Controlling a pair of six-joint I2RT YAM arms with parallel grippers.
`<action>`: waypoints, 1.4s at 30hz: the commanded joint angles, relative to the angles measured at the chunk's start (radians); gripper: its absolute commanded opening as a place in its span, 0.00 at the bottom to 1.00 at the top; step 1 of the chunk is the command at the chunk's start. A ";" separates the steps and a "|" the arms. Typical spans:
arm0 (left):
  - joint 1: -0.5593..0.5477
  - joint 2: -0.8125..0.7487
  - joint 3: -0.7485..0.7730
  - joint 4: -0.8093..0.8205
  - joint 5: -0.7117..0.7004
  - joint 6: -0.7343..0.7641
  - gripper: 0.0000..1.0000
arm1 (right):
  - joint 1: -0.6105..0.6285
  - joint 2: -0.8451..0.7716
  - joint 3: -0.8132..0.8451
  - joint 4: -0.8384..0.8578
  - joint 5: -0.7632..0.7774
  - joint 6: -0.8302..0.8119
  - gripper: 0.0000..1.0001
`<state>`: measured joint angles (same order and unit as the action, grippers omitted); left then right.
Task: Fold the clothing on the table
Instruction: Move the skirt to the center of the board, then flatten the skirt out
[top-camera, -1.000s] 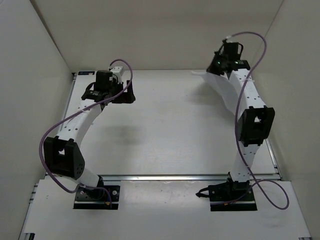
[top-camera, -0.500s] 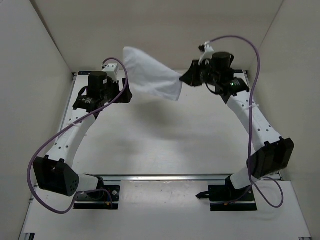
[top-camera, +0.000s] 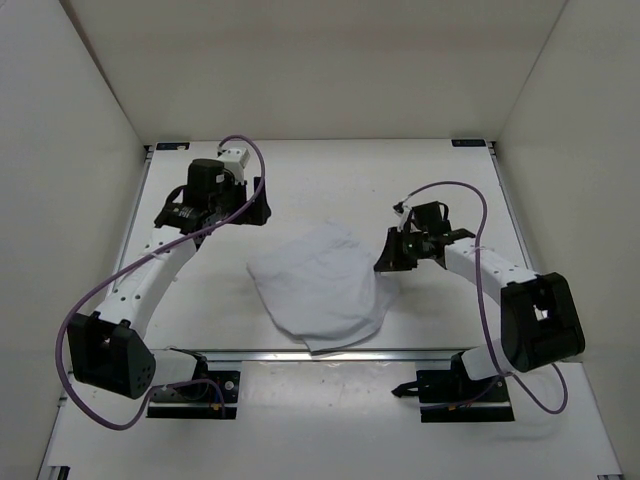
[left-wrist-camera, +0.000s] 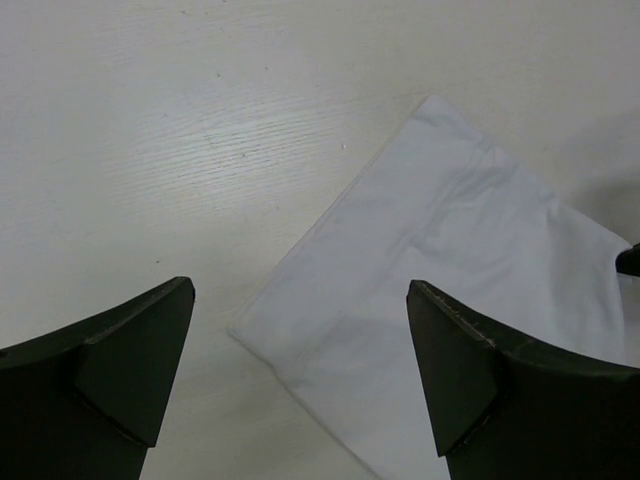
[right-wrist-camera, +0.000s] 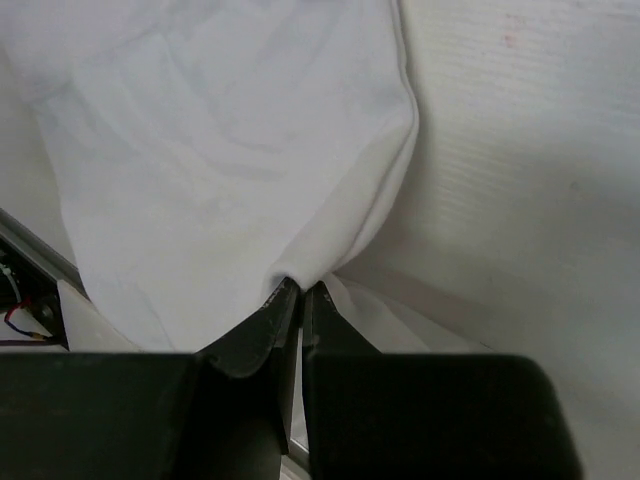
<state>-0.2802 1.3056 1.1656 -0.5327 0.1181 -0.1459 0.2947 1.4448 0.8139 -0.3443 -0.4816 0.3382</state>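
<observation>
White fabric, the clothing (top-camera: 318, 290) lies spread out mostly flat on the near middle of the table (top-camera: 330, 190), with its near edge reaching the silver rail (top-camera: 420, 353) that runs along the table's near side. Its surface is wrinkled, and no print shows. The right gripper (top-camera: 385, 262) sits at the clothing's right edge, low over the table, with its jaws together and clamped on a fold there. In the right wrist view the fingertips (right-wrist-camera: 285, 300) pinch a gathered tuck of the clothing (right-wrist-camera: 220, 150), and the rest of the cloth spreads away beyond the tips. The left gripper (top-camera: 255, 203) stands to the far left of the clothing, apart from it and touching nothing, with its jaws spread wide. In the left wrist view the gripper's (left-wrist-camera: 298, 290) two dark fingers (left-wrist-camera: 130, 360) frame bare tabletop and one straight-edged corner of the clothing (left-wrist-camera: 450, 260), which lies flat below and to the right. Purple cables loop along both arms.
</observation>
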 joint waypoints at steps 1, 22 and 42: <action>-0.019 -0.019 -0.007 0.011 0.051 0.016 0.99 | 0.011 -0.047 0.051 0.079 -0.029 -0.008 0.00; 0.056 -0.052 -0.233 -0.010 -0.041 -0.294 0.91 | -0.037 0.297 0.506 -0.005 0.014 -0.234 0.98; 0.073 -0.037 -0.512 0.249 0.020 -0.553 0.83 | 0.041 0.764 1.008 -0.166 -0.008 -0.367 0.90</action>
<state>-0.2169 1.2919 0.6861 -0.3656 0.0944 -0.6498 0.3214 2.1677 1.7580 -0.4637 -0.4900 0.0414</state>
